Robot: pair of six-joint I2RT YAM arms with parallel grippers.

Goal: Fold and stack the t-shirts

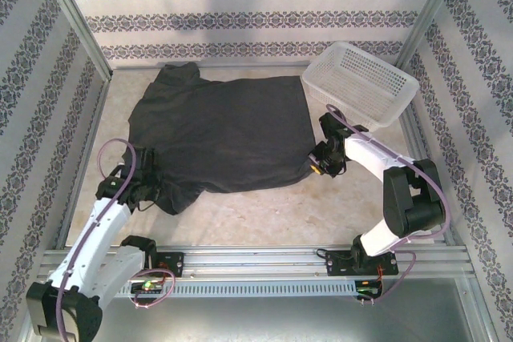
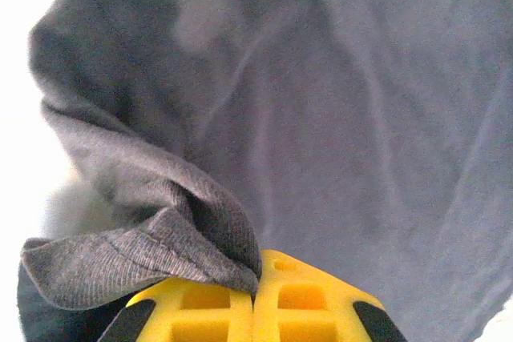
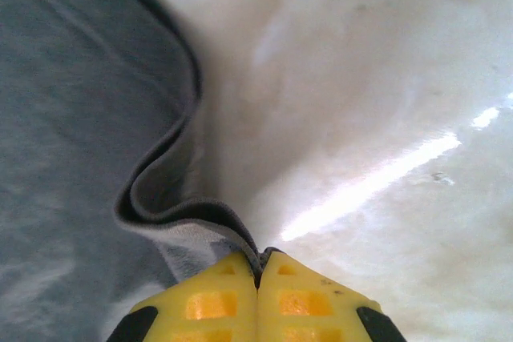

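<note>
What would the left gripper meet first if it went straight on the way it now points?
The t-shirt: the left gripper, its jaws shut on a fold of the cloth's edge, points across the dark cloth, so it would probably press into more of it; depth is hard to judge.

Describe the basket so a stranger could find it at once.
Start at the table between the patterned walls and go to its far right corner. The basket sits there, just right of the dark t-shirt. It alone is white, with lattice sides.

The left end effector (image 1: 147, 175) hides a corner of the t-shirt (image 1: 224, 130).
</note>
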